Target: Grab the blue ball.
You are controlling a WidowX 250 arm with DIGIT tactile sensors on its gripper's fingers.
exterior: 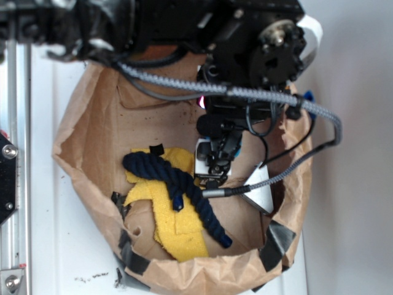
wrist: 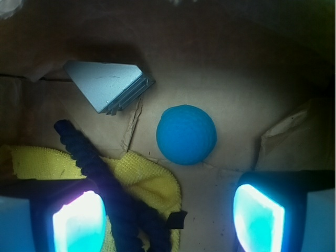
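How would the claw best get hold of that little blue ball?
Straight down from above, pinching across the widest middle of the blue ball. It is round, so any pair of opposite sides works. It lies on bare paper, clear of the grey triangular block and navy rope, and the gripper is open.

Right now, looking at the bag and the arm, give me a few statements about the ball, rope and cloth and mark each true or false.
1. The blue ball lies free on the brown paper, ahead of the open jaws. True.
2. The navy rope lies across the yellow cloth. True.
3. The ball rests on the yellow cloth. False: it sits beside it on paper.
4. The grey triangular block touches the ball. False: a gap separates them.
5. The gripper is shut on the rope. False: it is open, holding nothing.
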